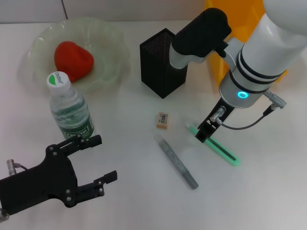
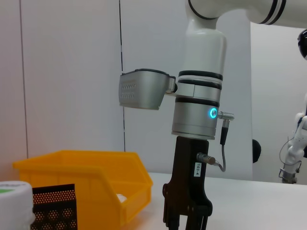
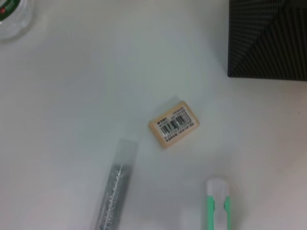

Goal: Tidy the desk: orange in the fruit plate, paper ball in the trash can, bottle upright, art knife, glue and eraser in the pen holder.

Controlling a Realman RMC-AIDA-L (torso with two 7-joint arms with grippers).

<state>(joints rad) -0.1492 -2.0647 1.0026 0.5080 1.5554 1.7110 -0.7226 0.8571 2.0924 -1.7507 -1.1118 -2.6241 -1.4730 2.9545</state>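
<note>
Right gripper (image 1: 203,132): poised directly over green art knife (image 1: 218,148) lying on desk; jaws open. Left gripper (image 1: 98,160): spread wide, beside upright water bottle (image 1: 68,108). Eraser (image 1: 163,120), possibly glue stick (image 1: 178,163): between the grippers.

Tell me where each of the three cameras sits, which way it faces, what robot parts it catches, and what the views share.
Head view: on the robot's head, looking forward and down at the desk; shows left gripper, jaws open, near the bottle, and right gripper over the art knife.
Left wrist view: low by the desk, facing sideways across it; shows the right arm and right gripper.
Right wrist view: looks straight down; no robot parts visible.
Shared: eraser, glue and pen holder appear in head and right wrist views.
</note>
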